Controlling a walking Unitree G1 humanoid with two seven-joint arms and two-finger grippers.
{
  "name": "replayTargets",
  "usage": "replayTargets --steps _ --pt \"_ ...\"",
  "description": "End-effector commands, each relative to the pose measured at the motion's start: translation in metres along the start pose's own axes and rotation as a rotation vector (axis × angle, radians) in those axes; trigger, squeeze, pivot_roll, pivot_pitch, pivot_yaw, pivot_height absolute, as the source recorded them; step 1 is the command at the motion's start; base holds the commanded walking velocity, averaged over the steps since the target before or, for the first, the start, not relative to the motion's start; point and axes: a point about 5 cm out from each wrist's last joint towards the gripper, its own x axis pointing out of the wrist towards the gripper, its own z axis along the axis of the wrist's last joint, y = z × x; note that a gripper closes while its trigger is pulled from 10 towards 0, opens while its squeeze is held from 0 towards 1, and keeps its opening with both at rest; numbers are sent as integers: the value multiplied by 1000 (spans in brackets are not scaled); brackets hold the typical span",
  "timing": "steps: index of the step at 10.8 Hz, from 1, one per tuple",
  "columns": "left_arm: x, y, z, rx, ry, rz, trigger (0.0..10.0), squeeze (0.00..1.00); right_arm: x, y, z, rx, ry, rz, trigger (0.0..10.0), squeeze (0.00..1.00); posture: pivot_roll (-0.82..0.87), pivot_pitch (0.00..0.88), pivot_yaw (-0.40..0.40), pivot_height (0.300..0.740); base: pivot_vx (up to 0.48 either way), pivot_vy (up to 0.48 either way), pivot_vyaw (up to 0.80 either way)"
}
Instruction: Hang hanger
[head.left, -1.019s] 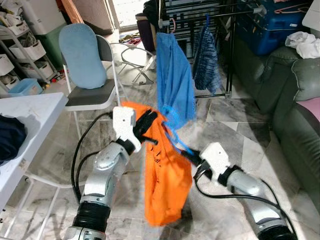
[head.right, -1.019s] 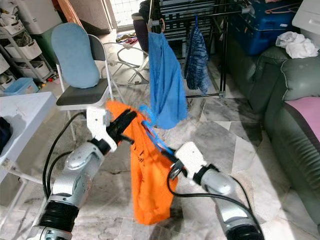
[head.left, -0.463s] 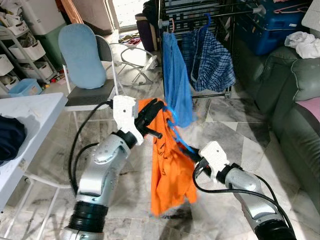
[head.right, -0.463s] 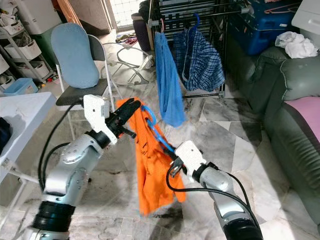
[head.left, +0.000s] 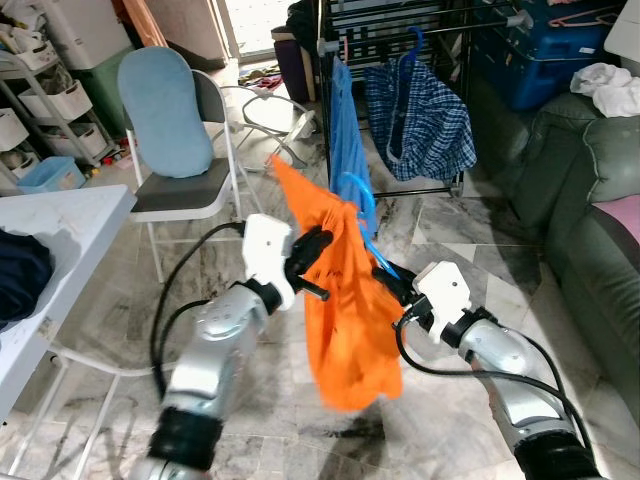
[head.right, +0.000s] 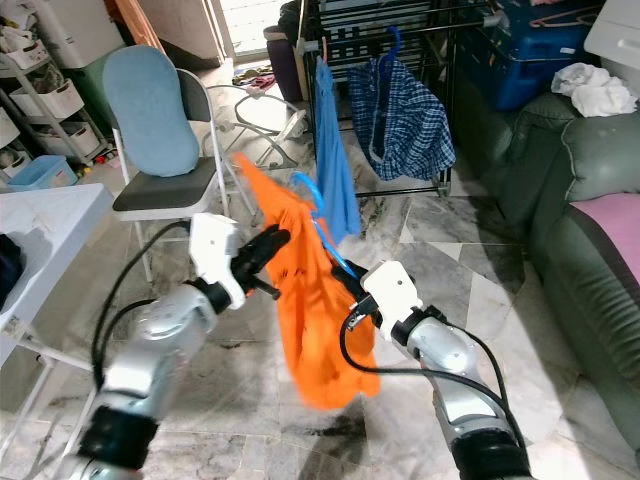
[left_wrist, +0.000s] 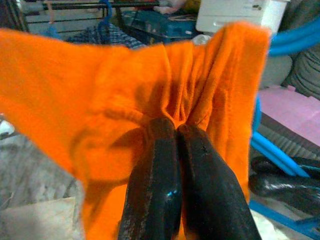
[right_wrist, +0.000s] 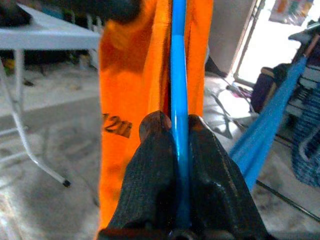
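Both arms were raised in front of the robot, between a folding chair (head.left: 185, 190) and a green sofa (head.left: 590, 220). Left gripper (left_wrist: 175, 131) was clamped tight on a bunched fold of the orange shirt (head.left: 350, 290), fingers pressed together with cloth pinched at the tips. Right gripper (right_wrist: 179, 127) was closed on the blue hanger (right_wrist: 179, 75), the plastic bar running straight up between its two fingers (right_wrist: 152, 165). Shirt was draped over the hanger and hung down between the two grippers, lower hem loose above the marble floor (head.left: 450, 240); black print "121" showed on it in the right wrist view. Hanger hook (head.left: 355, 190) stuck up above the shirt's collar area, held in the air, short of the black drying rack (head.left: 400, 20). On the rack's rail hung a blue garment (head.left: 345, 140) and a plaid shirt (head.left: 420, 125) on its own blue hanger. White table (head.left: 50, 230) stood at the robot's left with a dark cloth (head.left: 20, 275) on it.
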Motion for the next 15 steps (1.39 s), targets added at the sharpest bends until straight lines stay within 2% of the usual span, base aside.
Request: replayTargets --steps 1,2,3,5,7,9,10,11,13,15 --pt "4 2 -3 32 29 3 10000 0 3 6 16 5 -70 51 10000 0 -141 23 129 740 0 0 0" --pt "6 1 -2 25 19 -1 10000 0 0 8 16 12 -66 75 10000 0 -146 26 131 740 0 0 0" --pt "8 3 1 33 2 29 10000 1000 -5 11 11 10 -38 85 10000 0 -151 29 134 740 0 0 0" --pt "3 7 10 118 -43 41 10000 1000 -10 10 3 19 8 78 10000 0 -139 30 131 740 0 0 0" --pt "-10 12 16 221 -51 4 10000 1000 -11 11 -3 22 48 98 10000 0 -124 31 124 740 0 0 0" --pt "-28 18 9 288 -8 -40 10000 1000 -15 1 -6 -2 70 80 10000 0 -119 28 119 740 0 0 0" --pt "-44 24 -2 338 40 -74 10000 1000 -18 -6 -6 -19 89 90 10000 0 -119 29 118 740 0 0 0" --pt "-56 30 -11 401 87 -100 10000 1000 -20 -10 -6 -46 106 130 10000 0 -118 29 118 740 0 0 0" --pt "-68 37 -18 558 152 -185 10000 1000 -27 -19 -1 -109 123 268 10000 0 -111 23 116 740 0 0 0" --pt "-65 38 -15 654 152 -231 10000 1000 -39 -28 4 -126 148 353 10000 0 -106 18 117 740 0 0 0"
